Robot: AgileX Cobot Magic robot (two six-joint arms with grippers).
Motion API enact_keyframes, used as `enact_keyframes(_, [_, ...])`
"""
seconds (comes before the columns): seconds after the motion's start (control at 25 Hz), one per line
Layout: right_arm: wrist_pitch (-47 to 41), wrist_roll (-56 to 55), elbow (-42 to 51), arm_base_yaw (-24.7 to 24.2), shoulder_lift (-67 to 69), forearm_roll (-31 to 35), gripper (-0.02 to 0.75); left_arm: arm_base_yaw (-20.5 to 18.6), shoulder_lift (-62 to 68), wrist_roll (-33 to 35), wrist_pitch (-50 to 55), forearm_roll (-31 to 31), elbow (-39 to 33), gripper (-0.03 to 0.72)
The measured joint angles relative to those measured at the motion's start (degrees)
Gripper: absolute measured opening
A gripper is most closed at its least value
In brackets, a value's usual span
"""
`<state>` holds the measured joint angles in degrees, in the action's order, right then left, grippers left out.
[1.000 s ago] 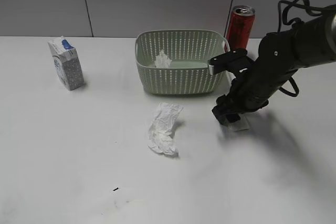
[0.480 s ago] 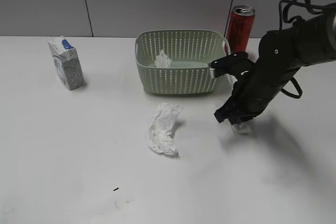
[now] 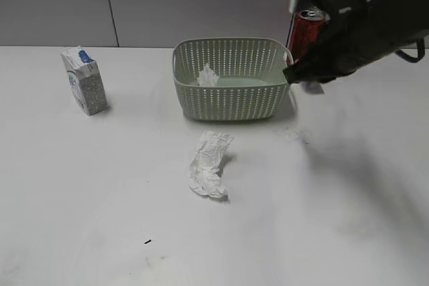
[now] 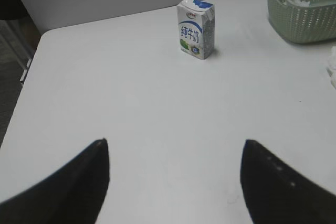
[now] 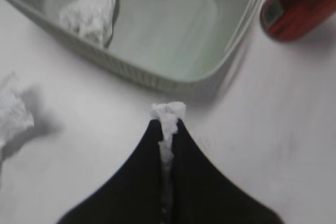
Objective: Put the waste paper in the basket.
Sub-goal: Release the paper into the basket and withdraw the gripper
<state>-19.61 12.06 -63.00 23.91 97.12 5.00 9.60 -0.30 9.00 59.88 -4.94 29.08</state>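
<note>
The pale green basket stands at the back middle of the table and holds one white paper wad. It also shows in the right wrist view with that wad. A second wad lies on the table in front of the basket. My right gripper is raised beside the basket's right end, shut on a third wad that sticks out between its fingertips. My left gripper is open and empty above bare table.
A tall red can stands right behind the basket's right end, close to my right arm. A small white-grey carton with a blue top stands at the left; it also shows in the left wrist view.
My right gripper has lifted off the table with the wad and moved up and back, from the table in front of the basket to beside the basket's right rim.
</note>
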Motion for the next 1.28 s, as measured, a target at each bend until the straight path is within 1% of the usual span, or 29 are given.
enact_keyframes(0.12, [3.76, 4.70, -1.25, 0.97, -0.35, 3.46, -0.006, 0.00, 0.00, 0.00, 0.00, 0.00, 0.00, 0.573])
enact_keyframes(0.24, [7.70, 7.19, -3.88, 2.88, 1.43, 4.80, -0.006, 0.00, 0.00, 0.00, 0.00, 0.00, 0.00, 0.573])
enact_keyframes(0.44, [21.54, 7.93, -6.79, 4.35, 7.37, 5.27, -0.006, 0.00, 0.00, 0.00, 0.00, 0.00, 0.00, 0.573])
enact_keyframes(0.56, [26.40, 7.93, -8.17, 4.35, 11.38, 5.37, 0.002, 0.00, 0.00, 0.00, 0.00, 0.00, 0.00, 0.573])
enact_keyframes(0.6, [26.85, 7.93, -8.48, 4.35, 12.49, 5.37, 0.023, 0.00, 0.00, 0.00, 0.00, 0.00, 0.00, 0.573])
enact_keyframes(0.68, [26.95, 7.93, -8.65, 4.35, 14.96, 5.37, 0.112, 0.00, 0.00, 0.00, 0.00, 0.00, 0.00, 0.573])
enact_keyframes(0.72, [26.71, 7.98, -8.65, 4.35, 15.86, 5.37, 0.189, 0.00, 0.00, 0.00, -0.05, 0.00, 0.00, 0.573])
enact_keyframes(0.8, [25.83, 7.98, -8.65, 4.35, 17.46, 5.37, 0.387, 0.00, 0.00, 0.00, -0.05, 0.00, 0.00, 0.573])
enact_keyframes(0.88, [24.96, 7.98, -8.65, 4.35, 18.10, 5.15, 0.559, 0.00, 0.00, 0.00, -0.05, 0.00, 0.00, 0.573])
enact_keyframes(0.92, [24.54, 8.05, -8.65, 4.35, 18.20, 5.09, 0.605, 0.00, 0.00, 0.00, -0.05, 0.00, 0.00, 0.573])
enact_keyframes(1.0, [24.48, 8.10, -8.65, 4.35, 18.20, 4.97, 0.625, 0.00, 0.00, 0.00, -0.05, 0.00, 0.00, 0.573])
enact_keyframes(1.16, [23.22, 8.10, -8.66, 4.35, 18.20, 4.90, 0.627, 0.00, 0.00, 0.00, -0.05, 0.00, 0.00, 0.573])
enact_keyframes(1.28, [18.23, 8.10, -8.66, 4.35, 17.27, 4.90, 0.627, 0.00, 0.00, 0.00, -0.05, 0.00, 0.00, 0.573])
